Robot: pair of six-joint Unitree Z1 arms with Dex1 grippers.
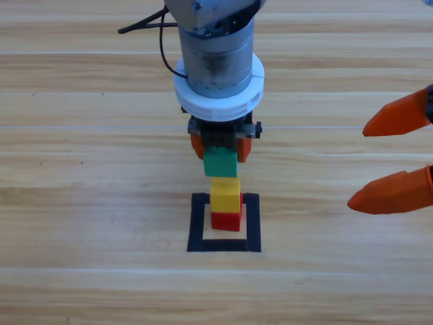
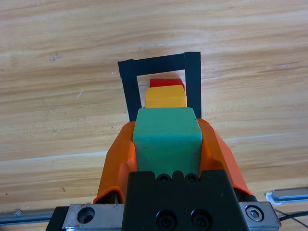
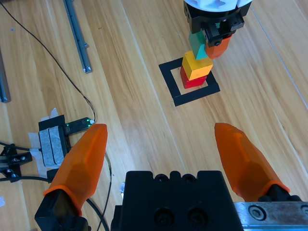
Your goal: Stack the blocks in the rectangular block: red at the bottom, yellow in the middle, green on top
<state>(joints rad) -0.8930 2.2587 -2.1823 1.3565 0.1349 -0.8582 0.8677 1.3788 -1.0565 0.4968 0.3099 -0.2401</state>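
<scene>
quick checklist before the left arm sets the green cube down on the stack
1. Left pincer grips the green cube: ok, an orange jaw on each side of it.
2. Red cube inside the tape square: ok.
3. Yellow cube sits on red: ok, squarely as far as the high view shows.
4. Green cube lined up over yellow: cannot tell; it appears offset to one side in the right wrist view.
5. Gap between green and yellow: cannot tell whether they touch.
6. Right pincer clear of the stack: ok, open, off at the right edge.
</scene>
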